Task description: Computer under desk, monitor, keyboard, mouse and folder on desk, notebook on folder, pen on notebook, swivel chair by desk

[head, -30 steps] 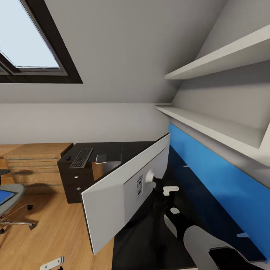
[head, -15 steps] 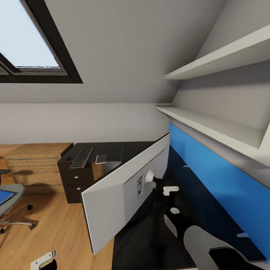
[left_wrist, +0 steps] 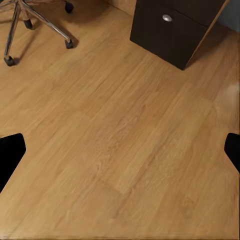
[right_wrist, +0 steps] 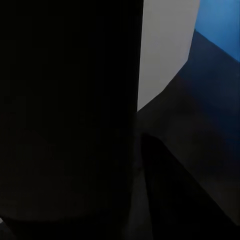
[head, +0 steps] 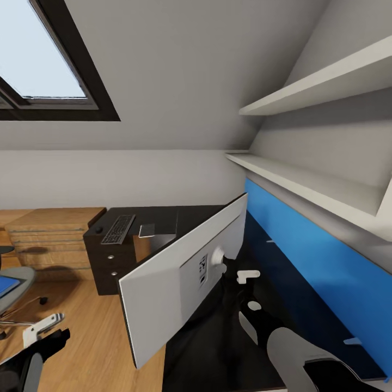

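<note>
Swivel chair [head: 12, 283] cut off by head view's left edge; seat and part of base show. Folder [head: 6, 284] on seat mostly cropped, blue sliver visible. Monitor [head: 179, 277] back hides desk [head: 163, 218] middle. Right gripper hidden behind monitor; jaw state unreadable. Mouse [head: 98, 230] tiny dark dot beside keyboard [head: 118, 228].

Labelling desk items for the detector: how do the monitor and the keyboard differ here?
Size: the monitor is far larger in the head view than the slim keyboard.
Pose: the monitor stands upright on its stand, turned so its white back faces the camera; the keyboard lies flat.
Place: the monitor is near the robot; the keyboard is at the far end, above the drawer unit.
Both are on the black desk.
</note>
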Controlling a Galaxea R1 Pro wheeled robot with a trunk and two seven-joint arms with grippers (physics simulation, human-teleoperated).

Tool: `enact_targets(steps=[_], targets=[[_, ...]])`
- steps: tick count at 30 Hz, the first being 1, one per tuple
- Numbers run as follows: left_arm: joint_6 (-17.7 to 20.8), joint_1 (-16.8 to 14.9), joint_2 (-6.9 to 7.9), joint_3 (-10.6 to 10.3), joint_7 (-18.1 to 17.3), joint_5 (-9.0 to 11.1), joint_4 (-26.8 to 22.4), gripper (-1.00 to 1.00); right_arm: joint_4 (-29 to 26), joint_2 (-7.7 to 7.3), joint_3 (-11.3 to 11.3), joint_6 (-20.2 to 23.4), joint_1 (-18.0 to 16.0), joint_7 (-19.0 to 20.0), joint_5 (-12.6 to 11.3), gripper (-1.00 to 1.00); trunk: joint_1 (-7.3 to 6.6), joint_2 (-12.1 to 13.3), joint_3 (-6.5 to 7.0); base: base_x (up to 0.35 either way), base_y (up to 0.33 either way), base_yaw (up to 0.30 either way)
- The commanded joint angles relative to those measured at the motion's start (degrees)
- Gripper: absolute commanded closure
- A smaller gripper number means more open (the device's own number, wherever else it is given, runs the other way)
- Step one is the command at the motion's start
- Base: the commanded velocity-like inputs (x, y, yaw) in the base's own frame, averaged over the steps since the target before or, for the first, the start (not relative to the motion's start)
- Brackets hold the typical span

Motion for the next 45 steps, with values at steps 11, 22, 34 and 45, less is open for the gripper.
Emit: enact_targets(steps=[11,22,34,45], targets=[[0.3,-0.1,-0.97,-0.3,0.4,1.3,3.3,-1.00,-0.2,-0.01,0.2,-0.2,-0.1,-0.7,0.3,1.00,0.01,-0.1,-0.08,0.000,-0.215,0.000],[0.3,-0.1,-0.94,-0.3,0.4,1.3,3.2,-1.00,-0.5,-0.21,0.2,-0.2,-0.1,-0.8,0.3,1.00,0.01,-0.1,-0.08,0.000,-0.179,0.000],[0.3,-0.1,-0.85,-0.1,0.2,1.3,3.0,-1.00,-0.5,-0.27,0.2,-0.2,-0.1,-0.9,0.4,1.00,0.01,-0.1,0.09,0.000,-0.004,-0.076],[0.3,-0.1,-0.85,-0.1,0.2,1.3,3.0,-1.00,-0.5,-0.28,0.1,-0.2,-0.1,-0.9,0.4,1.00,0.01,-0.1,0.15,0.000,-0.001,-0.036]])
